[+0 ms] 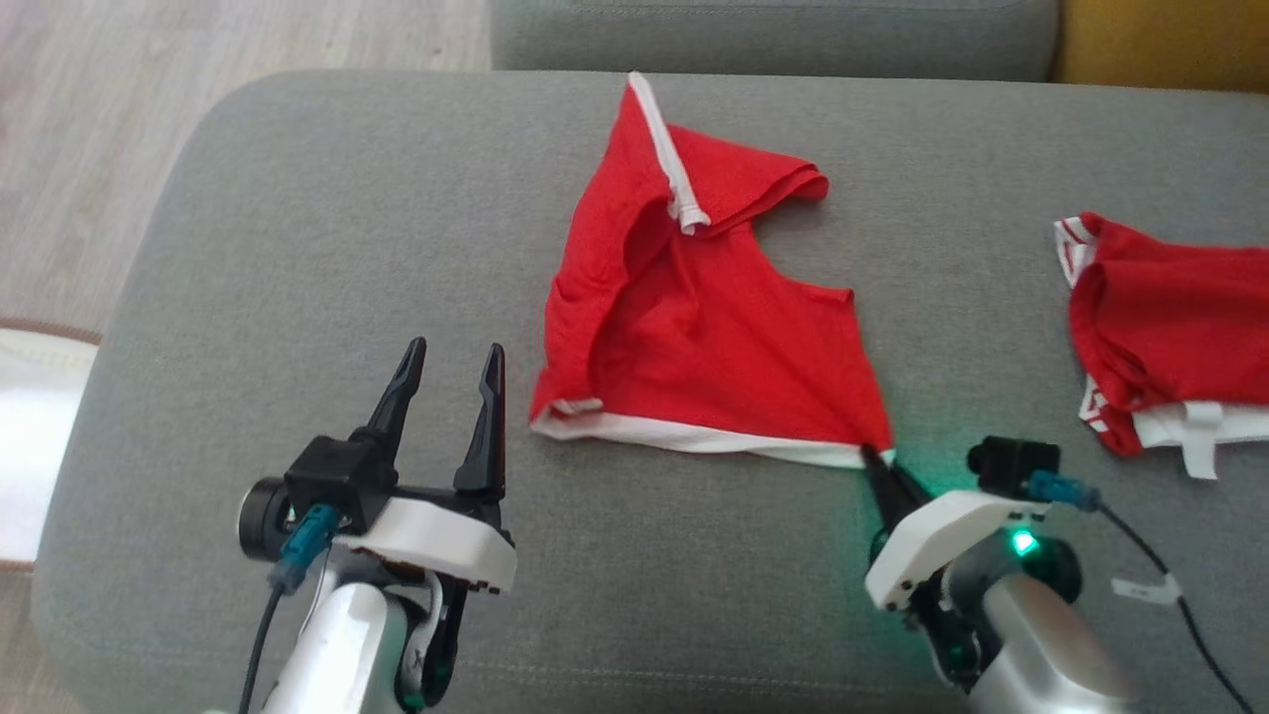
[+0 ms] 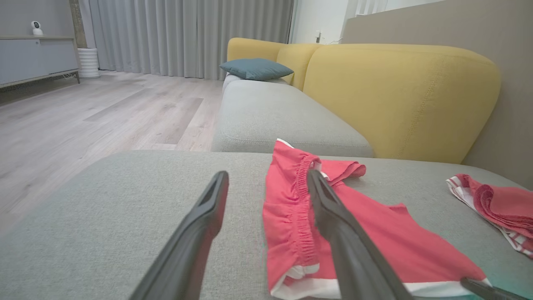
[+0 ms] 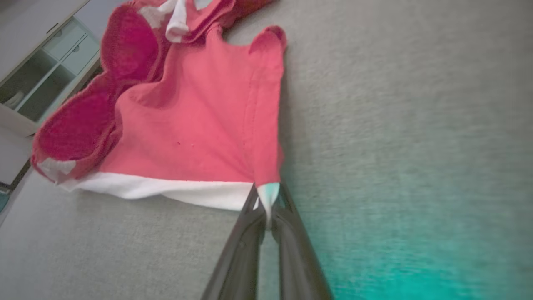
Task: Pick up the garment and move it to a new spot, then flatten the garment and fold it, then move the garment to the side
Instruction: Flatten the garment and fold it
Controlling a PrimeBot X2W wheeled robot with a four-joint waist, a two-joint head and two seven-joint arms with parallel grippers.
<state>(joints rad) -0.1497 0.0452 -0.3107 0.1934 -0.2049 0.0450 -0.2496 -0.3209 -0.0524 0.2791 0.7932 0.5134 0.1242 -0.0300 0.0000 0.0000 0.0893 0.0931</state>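
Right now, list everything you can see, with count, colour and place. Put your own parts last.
garment: one, red with white hem, middle of the seat, rumpled
second garment: one, red with white trim, bunched at the seat's right edge
seat: one, grey, under both garments
backrest: one, yellow, in sections, behind the seat
pillow: one, teal, on the farther grey seat
floor: one, pale wood, left of the seat
curtains: one run, grey, far wall
left claw: one, dark fingers, open, left of the garment and apart from it
right claw: one, dark fingers, shut on the garment's near right hem corner
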